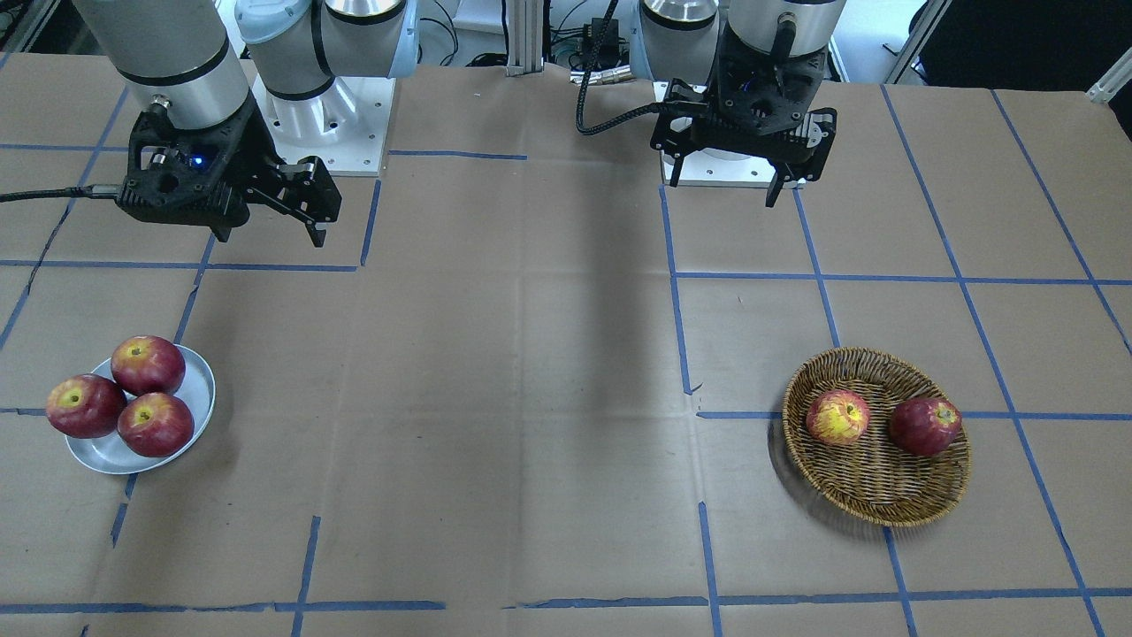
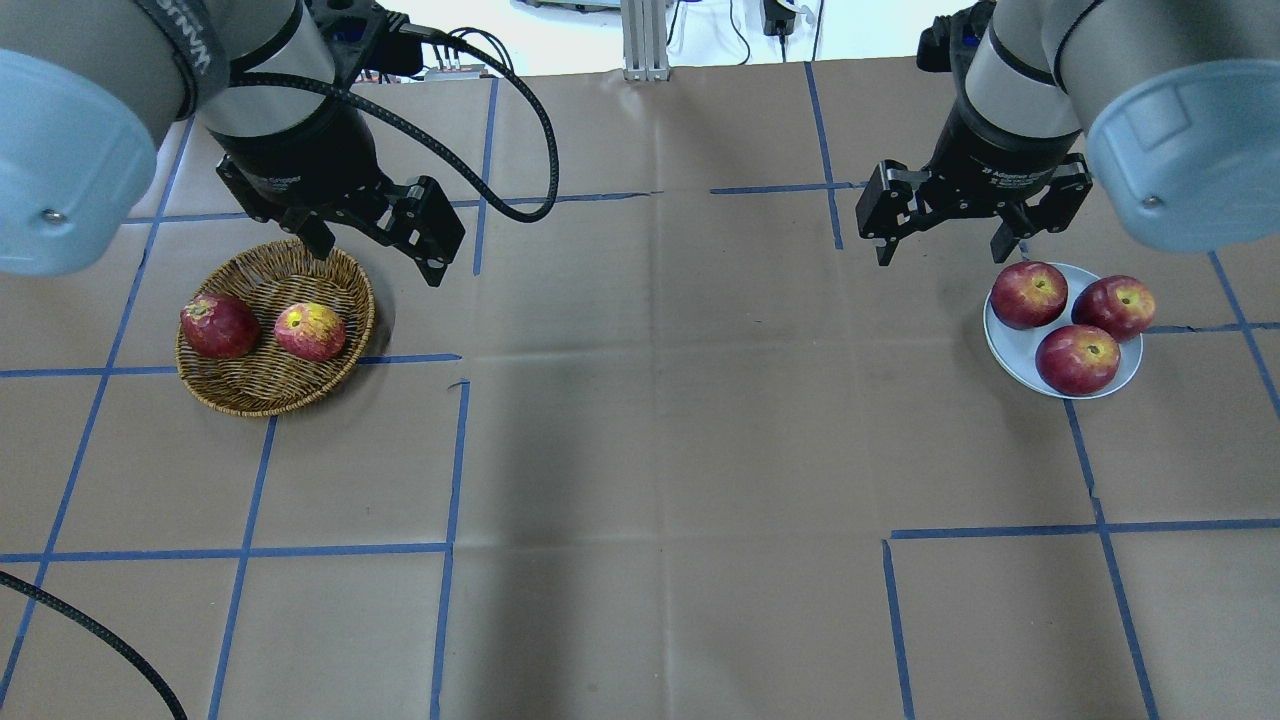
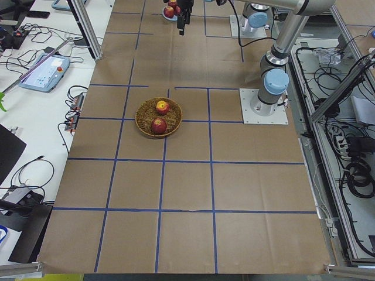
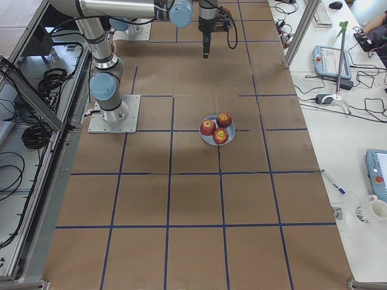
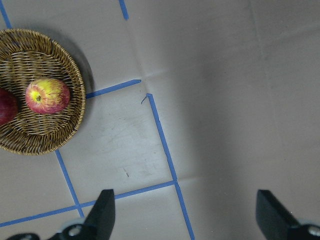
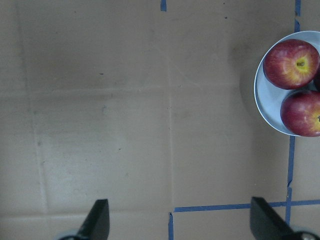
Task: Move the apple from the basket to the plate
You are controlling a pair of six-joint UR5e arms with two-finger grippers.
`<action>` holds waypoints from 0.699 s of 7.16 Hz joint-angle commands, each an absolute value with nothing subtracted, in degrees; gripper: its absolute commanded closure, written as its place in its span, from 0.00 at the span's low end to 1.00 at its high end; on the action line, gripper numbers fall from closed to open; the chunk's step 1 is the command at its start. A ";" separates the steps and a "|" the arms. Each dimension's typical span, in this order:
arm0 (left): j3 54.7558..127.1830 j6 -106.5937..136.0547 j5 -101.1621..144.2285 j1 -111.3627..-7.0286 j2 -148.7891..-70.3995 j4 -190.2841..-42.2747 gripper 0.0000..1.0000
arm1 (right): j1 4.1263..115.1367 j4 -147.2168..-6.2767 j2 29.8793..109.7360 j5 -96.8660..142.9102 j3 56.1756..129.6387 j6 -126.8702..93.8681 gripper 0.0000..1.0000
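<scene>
Apple [image 2: 310, 331] is in the basket [image 2: 250, 395], and I'm reading clock directions off the overhead view. It lies on the 3 o'clock side of the weave, with the basket wall just beside it on that side. At its 9 o'clock lies a dark red apple [image 2: 219, 325], near it with a narrow gap between them. From above, the apple's top is in plain sight.

Its stem hollow faces up inside a yellow patch, so the stem-to-base axis stands close to upright. It seems to lean a touch toward the dark neighbour. The fruit is nearly round, so I can't call any other long axis.

My left gripper [image 2: 380, 262] hangs above the table at about 1 o'clock from the basket, beside the rim. The jaws are spread wide with only tabletop between them, and the left wrist view shows the apple off toward the upper left.

The plate [image 2: 1008, 348] is well apart, far out at 3 o'clock across the brown table [image 2: 660, 400] and its blue tape lines [image 2: 455, 450]. Three dark red apples crowd it: one at 11 o'clock [image 2: 1028, 294], one at 2 o'clock [image 2: 1115, 307] and one at 5 o'clock [image 2: 1077, 359]. Bare plate shows mostly around 8 o'clock.

My right gripper [image 2: 941, 256] hovers at the plate's 10 o'clock, its jaws apart too and holding nothing.
</scene>
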State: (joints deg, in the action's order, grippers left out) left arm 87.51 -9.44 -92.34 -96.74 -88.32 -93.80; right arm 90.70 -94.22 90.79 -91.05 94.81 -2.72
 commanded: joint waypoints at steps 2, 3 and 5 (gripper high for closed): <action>87.62 -8.10 -93.34 -94.59 -87.02 -93.43 0.01 | 90.70 -94.22 90.79 -91.05 94.75 -2.72 0.00; 87.80 -8.35 -93.77 -92.40 -87.45 -92.73 0.01 | 90.70 -94.22 90.70 -91.05 94.75 -2.72 0.00; 87.80 -9.67 -92.73 -90.79 -87.89 -92.37 0.01 | 90.70 -94.22 90.79 -91.05 94.66 -2.72 0.00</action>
State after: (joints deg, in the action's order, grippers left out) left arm 87.72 -9.27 -93.13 -91.73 -87.56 -92.62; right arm 90.70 -94.22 90.73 -91.05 94.72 -2.72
